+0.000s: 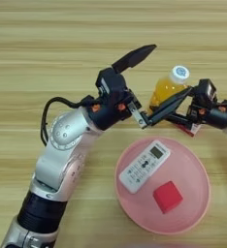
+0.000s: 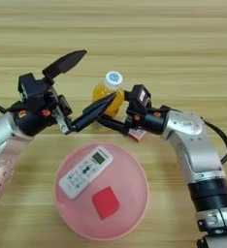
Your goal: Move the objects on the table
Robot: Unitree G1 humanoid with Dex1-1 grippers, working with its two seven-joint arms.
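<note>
The clear bottle of orange drink point(image 1: 165, 89) with its white cap point(image 1: 179, 73) stands at mid-table, just beyond the pink plate. My right gripper point(image 2: 108, 110) reaches in from the right and is shut on the bottle's lower half, with one black finger point(image 2: 113, 124) along its near side. My left gripper point(image 1: 171, 69) is wide open: the upper finger point(image 1: 135, 57) points up and away, and the lower finger point(image 1: 169, 106) lies across the front of the bottle. The red cube point(image 1: 167, 196) lies inside the plate, apart from both grippers.
A pink round plate point(image 1: 202, 193) sits on the table point(image 1: 52, 43) near the front edge. It holds a white remote control point(image 1: 144, 165) beside the cube. My left arm crosses the left half of the table, and my right arm enters from the lower right.
</note>
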